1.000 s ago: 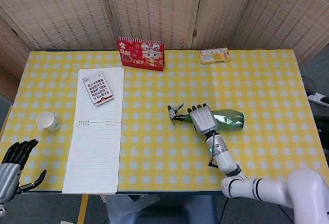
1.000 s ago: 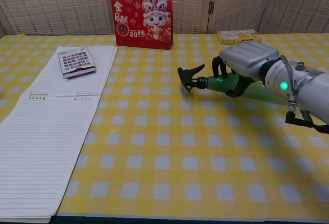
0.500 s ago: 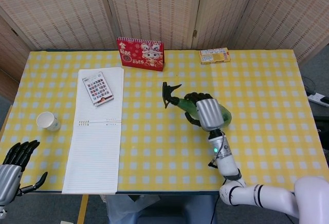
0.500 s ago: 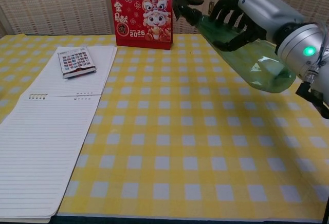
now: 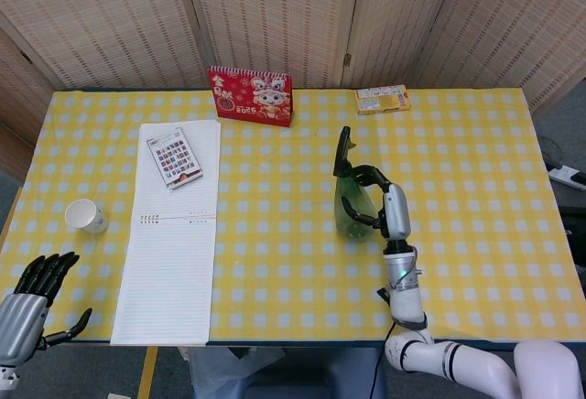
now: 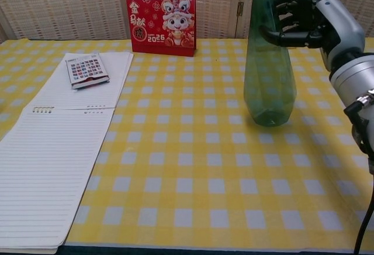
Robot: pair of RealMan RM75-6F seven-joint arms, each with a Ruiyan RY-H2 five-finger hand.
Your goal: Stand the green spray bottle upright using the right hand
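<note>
From the head view, the green spray bottle (image 5: 352, 205) stands near the middle of the table (image 5: 476, 179) with its long axis vertical, nozzle uppermost, and the right hand (image 5: 385, 209) sits just to its right with fingers curled round the upper body; the left hand (image 5: 35, 298) hangs far off at the near left corner, fingers spread and holding nothing. From the chest view, the bottle's (image 6: 269, 62) base seems to rest on the cloth, the right hand (image 6: 310, 18) reaching in sideways, clasping its neck

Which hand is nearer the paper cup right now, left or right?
Left. The left hand sits at the table's near-left corner, just in front of the paper cup. The right hand is far across the table, holding the green spray bottle.
</note>
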